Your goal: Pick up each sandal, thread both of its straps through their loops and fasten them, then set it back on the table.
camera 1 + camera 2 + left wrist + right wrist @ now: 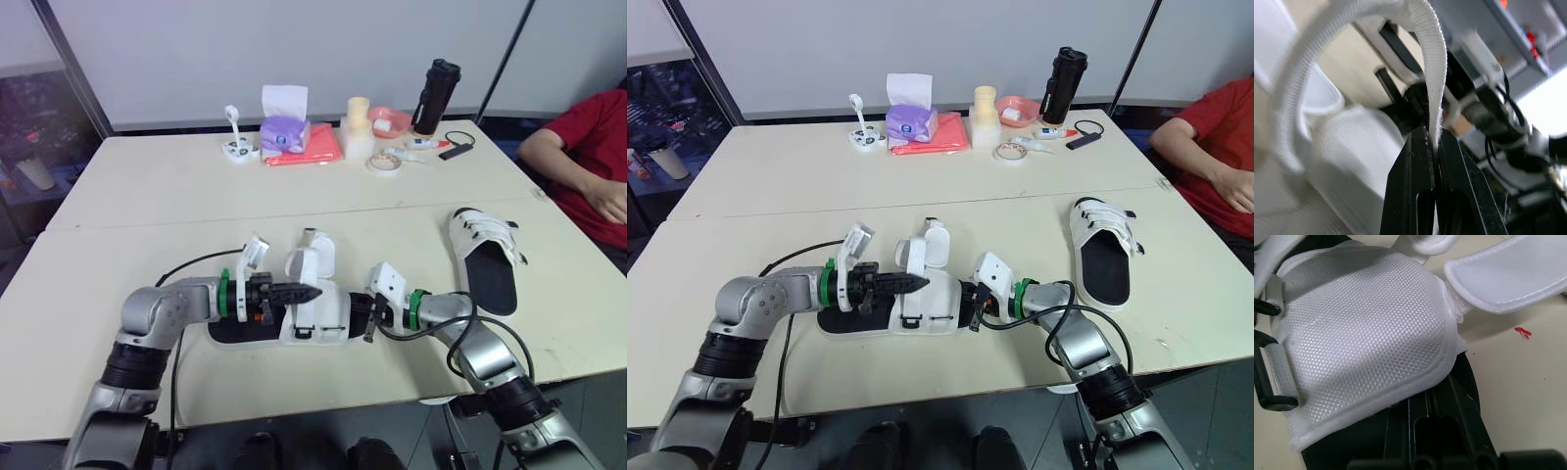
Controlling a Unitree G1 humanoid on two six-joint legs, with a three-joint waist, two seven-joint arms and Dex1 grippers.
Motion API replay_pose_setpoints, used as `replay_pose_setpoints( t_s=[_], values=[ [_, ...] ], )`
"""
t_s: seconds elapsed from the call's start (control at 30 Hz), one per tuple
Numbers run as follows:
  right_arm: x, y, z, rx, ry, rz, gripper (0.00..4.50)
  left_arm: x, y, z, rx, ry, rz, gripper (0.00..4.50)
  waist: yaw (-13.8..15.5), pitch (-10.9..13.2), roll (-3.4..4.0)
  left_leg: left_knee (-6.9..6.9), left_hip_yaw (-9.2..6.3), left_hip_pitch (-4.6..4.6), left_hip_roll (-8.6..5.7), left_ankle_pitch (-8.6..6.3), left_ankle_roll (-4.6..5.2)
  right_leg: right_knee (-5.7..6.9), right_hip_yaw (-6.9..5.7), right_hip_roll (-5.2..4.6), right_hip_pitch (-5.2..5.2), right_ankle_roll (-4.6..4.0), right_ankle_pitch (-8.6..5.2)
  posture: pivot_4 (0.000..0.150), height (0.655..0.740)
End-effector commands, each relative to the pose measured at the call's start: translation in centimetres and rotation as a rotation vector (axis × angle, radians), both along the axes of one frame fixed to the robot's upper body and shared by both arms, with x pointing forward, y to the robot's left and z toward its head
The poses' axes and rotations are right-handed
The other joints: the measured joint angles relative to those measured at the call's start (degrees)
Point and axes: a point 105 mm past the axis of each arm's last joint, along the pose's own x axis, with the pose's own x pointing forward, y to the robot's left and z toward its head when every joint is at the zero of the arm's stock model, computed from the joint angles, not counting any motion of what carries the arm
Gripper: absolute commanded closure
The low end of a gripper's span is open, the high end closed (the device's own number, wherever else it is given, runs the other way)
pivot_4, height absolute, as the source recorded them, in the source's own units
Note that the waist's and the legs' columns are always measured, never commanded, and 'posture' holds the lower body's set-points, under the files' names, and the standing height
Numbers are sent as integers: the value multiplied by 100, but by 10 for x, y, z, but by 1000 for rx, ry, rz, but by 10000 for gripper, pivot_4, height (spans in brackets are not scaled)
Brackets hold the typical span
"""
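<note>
Pinching a strap [1436, 63] of the near sandal [315, 325] between shut fingers, the left gripper [312, 292] is working above the sandal, well back from the front edge of the table [147, 196]. The right gripper [369, 318] is steadying the sole, its fingers seemingly closed on the sole's end. One strap is drawn across to its loop, the other standing loose, so this sandal is looking unfinished. Farther right, the far sandal [487, 264] is lying flat with its straps across, apparently finished.
</note>
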Motion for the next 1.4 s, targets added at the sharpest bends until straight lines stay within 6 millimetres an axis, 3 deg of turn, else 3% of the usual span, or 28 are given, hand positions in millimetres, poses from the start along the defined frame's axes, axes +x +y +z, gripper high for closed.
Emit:
replay_pose_setpoints(
  t_s=[0.03,0.27,0.37,0.57,0.67,0.83,1.2,1.4],
  values=[
    [-2,-9,-35,-86,102,-47,45000,-4,-1,-4,45,-58,-20,44183,4,0,0,1,0,0,0,0,0,0,0,0,0,0,0,1500,7400],
    [-1,-10,-35,-87,101,-49,45000,-4,2,-1,17,-72,-11,44183,4,0,0,0,0,-1,1,0,0,-4,0,-2,0,-6,-1,1500,7400],
    [-2,-10,-36,-89,102,-48,45000,-5,5,6,-20,-64,-8,31922,7,0,0,0,-1,-1,1,0,0,-4,0,-2,0,-7,-1,1500,7400],
    [-3,-13,-38,-97,109,-44,45000,-26,18,32,-129,0,-9,991,4,0,0,-1,-1,-3,8,0,0,-4,0,-5,-3,-4,0,1500,7400],
    [-3,-14,-38,-101,111,-43,45000,-38,26,33,-98,1,-3,379,6,0,0,0,0,-3,24,0,0,-4,0,-5,-2,-3,0,1500,7400],
    [-2,-12,-39,-106,115,-30,45000,-57,37,12,78,-32,-4,379,17,0,0,-2,4,-2,25,-1,-1,-8,3,-6,-2,-21,-8,1500,7400],
    [2,-12,-38,-113,107,-18,45000,-47,35,-22,255,-157,-33,379,32,-5,2,-13,15,-4,54,-2,-3,-45,4,-3,-2,-69,-12,1500,7400],
    [1,-15,-38,-116,103,-29,45000,-47,33,-27,256,-158,-89,379,40,-6,3,-15,15,-9,57,-2,-3,-58,3,-2,-2,-72,-9,1500,7400]
  ],
)
